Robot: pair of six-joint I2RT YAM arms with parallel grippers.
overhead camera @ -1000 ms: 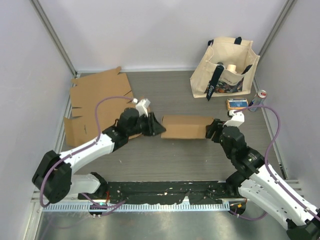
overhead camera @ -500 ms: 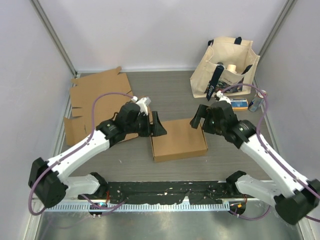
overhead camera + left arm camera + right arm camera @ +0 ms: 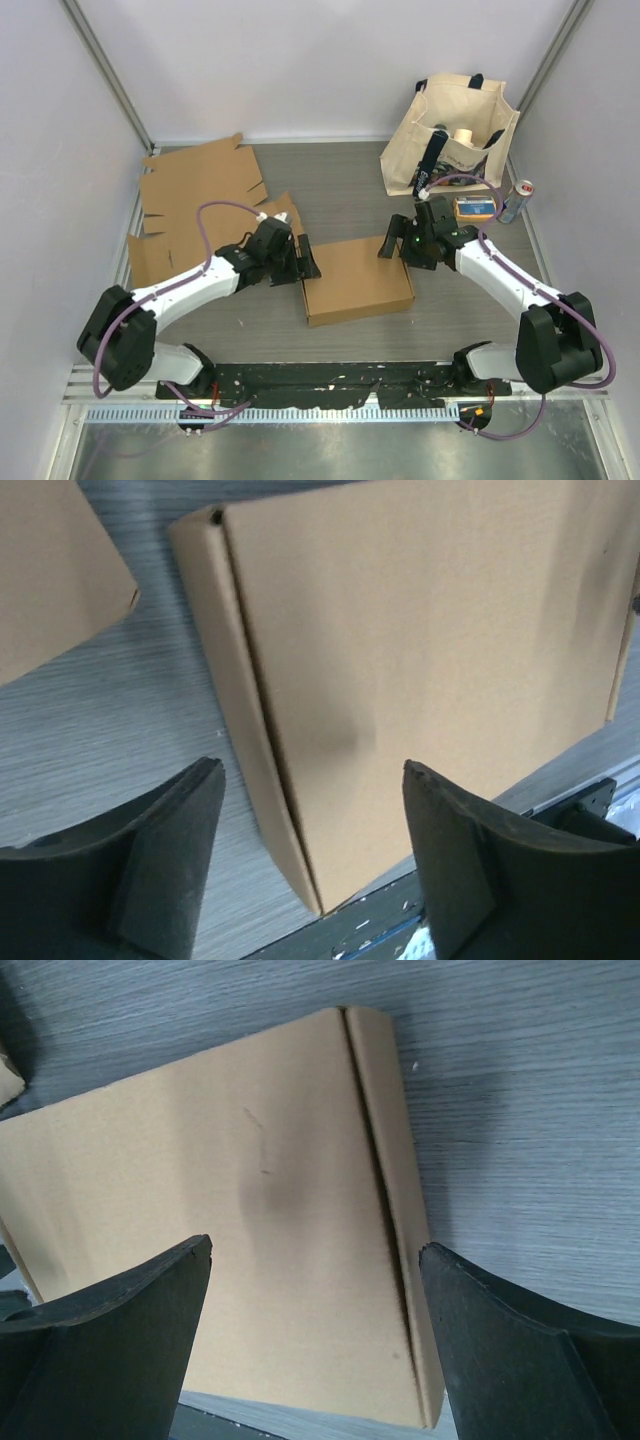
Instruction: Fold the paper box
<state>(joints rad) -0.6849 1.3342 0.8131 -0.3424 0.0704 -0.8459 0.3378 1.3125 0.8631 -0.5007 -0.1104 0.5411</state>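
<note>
The folded brown paper box (image 3: 357, 279) lies flat and closed on the grey table, between the two arms. It fills the left wrist view (image 3: 420, 670) and the right wrist view (image 3: 230, 1260). My left gripper (image 3: 305, 262) is open at the box's left edge, its fingers (image 3: 165, 860) just above that edge, holding nothing. My right gripper (image 3: 395, 245) is open at the box's far right corner, with its fingers (image 3: 520, 1350) spread over the right side flap, holding nothing.
Flat unfolded cardboard sheets (image 3: 195, 195) lie at the back left. A cream tote bag (image 3: 452, 135) with items stands at the back right, with an orange packet (image 3: 474, 207) and a can (image 3: 519, 199) beside it. The black front rail (image 3: 330, 382) runs along the table's near edge.
The box went from standing on edge between the grippers to lying flat. Both grippers have let go, and they now hover open at its left edge and far right corner.
</note>
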